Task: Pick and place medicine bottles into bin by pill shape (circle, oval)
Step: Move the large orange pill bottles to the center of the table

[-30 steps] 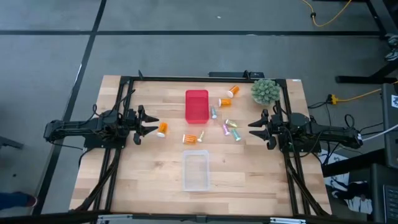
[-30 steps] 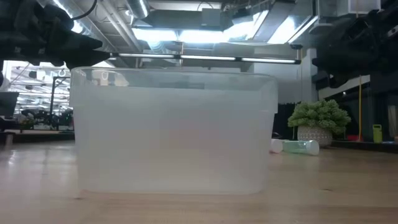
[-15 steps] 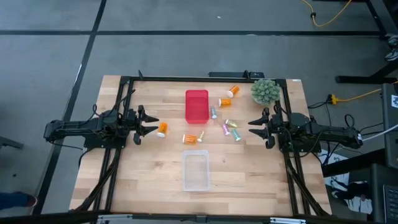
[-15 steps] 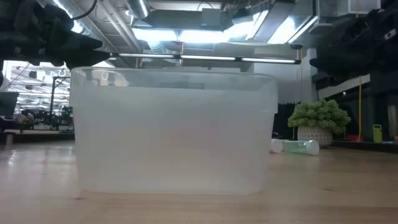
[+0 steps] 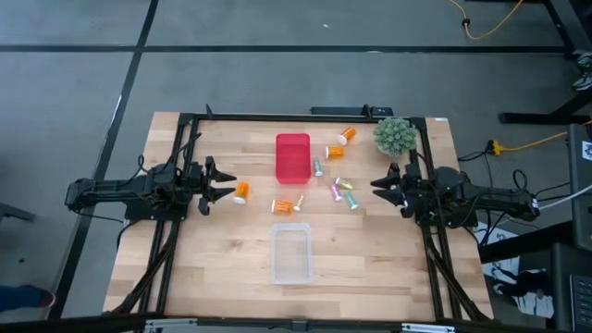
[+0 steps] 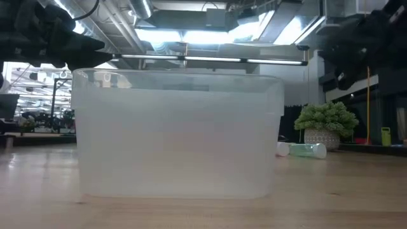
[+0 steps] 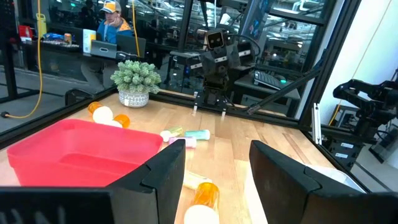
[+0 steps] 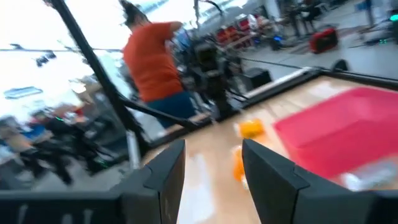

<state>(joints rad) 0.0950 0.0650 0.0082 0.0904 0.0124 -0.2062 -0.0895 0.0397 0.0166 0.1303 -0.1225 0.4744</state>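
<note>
Step in hand: approach, before any pick. No bottle is held, and by the high view both bins appear empty.

Left gripper (image 5: 222, 188): fingers spread, holding nothing, well above the table's (image 5: 222, 268) left side. An orange bottle with a white cap (image 5: 240, 192) lies below, near its fingertips; the left wrist view shows another orange bottle, the one between the bins, beyond the two fingers (image 7: 163, 174). Judgement: the right arm is likely to make the first pick. The next move is the right gripper's, which is already rising, while the left gripper stays still. The bottle lies on its side and may roll if touched off-centre.

Right gripper (image 5: 379, 188): fingers spread, empty, at the table's right side, facing a cluster of small pastel bottles (image 5: 344, 192) that lies near it. The potted plant (image 5: 394, 135) stands just behind this arm and is not to be moved.

Remaining bottles: one orange bottle and a small pale one lie between the two bins; two more orange bottles (image 5: 340, 144) lie between the red bin and the plant; one small bottle (image 5: 318, 167) lies just beside the red bin.

Containers:
- Red bin (image 5: 292, 157): table centre, far side. No contents visible.
- Clear bin (image 5: 290, 252): table centre, near side. No contents visible; its frosted wall (image 6: 178, 143) fills the low view.

Pill shape cannot be read from these views; bin assignment cannot be determined.
</note>
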